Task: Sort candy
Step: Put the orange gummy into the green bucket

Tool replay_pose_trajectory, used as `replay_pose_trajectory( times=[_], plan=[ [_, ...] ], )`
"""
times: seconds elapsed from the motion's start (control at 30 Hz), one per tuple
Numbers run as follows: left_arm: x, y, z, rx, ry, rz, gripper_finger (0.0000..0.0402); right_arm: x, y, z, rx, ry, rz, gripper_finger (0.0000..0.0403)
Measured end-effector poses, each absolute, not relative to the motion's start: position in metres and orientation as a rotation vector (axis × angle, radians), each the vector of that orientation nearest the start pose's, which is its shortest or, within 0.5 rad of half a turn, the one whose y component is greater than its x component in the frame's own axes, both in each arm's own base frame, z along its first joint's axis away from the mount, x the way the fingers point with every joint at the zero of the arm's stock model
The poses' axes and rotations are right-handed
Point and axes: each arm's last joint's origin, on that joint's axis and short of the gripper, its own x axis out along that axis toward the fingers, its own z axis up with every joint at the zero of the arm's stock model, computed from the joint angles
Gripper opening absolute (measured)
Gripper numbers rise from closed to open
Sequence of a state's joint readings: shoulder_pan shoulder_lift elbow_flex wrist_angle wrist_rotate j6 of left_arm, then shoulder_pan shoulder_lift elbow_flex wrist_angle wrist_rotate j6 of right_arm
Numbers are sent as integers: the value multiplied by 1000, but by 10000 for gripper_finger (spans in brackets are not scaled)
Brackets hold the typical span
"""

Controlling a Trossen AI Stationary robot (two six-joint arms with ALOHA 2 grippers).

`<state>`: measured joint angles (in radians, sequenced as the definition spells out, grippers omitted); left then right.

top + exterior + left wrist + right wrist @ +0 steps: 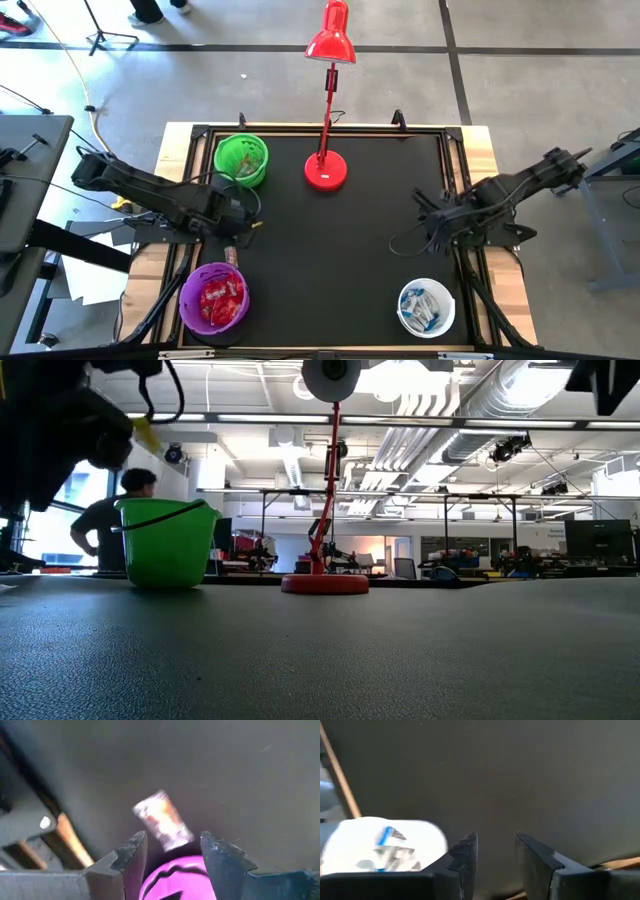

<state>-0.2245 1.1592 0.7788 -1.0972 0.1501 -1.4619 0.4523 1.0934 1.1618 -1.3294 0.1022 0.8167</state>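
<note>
Candy (pixel 162 821) in flight or loose shows only in the left wrist view and the high view: one blurred reddish-brown wrapped piece just ahead of the left end effector (pixel 172 851), whose fingers stand open with nothing between them, and beneath them the purple bowl (pixel 175 879). From above, that piece appears as a small brownish bit at the bowl's far rim (pixel 233 254), beside the left end effector (pixel 243 226).

Nearest the front edge of the tabletop (pixel 340 240) sit the purple bowl (pixel 214 299), holding red candy (pixel 222 297), at the left corner, and the white bowl (pixel 427 308), holding blue-and-white candy (pixel 424 306), at the right corner. The right wrist view alone shows the right end effector (pixel 495 851) with its fingers parted and empty, the white bowl (pixel 380 845) off to one side ahead of it.

Farther back, the left arm reaches in from the left edge, low and slanted, between the two left bowls. The right arm comes in from the right edge, its end effector (pixel 428 222) near that edge, over bare mat.

The middle of the tabletop is open. At the far edge stand the green bowl (pixel 241 159) and a red lamp (pixel 327 170). The low view shows the green bowl (pixel 165 540), the lamp and part of the left arm, with a person (pixel 108 525) in the room behind.
</note>
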Motion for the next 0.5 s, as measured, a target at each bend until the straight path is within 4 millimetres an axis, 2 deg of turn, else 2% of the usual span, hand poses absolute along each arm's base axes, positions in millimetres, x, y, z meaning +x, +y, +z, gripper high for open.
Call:
replay_pose_trajectory(
  times=[0.23,0.5],
  plan=[
    [168,-47,199,-1137,1579,783,175,138,52,330,263,1218,-209,122],
    [182,-50,189,-1110,1579,693,175,120,34,339,301,1163,-238,122]
  ],
)
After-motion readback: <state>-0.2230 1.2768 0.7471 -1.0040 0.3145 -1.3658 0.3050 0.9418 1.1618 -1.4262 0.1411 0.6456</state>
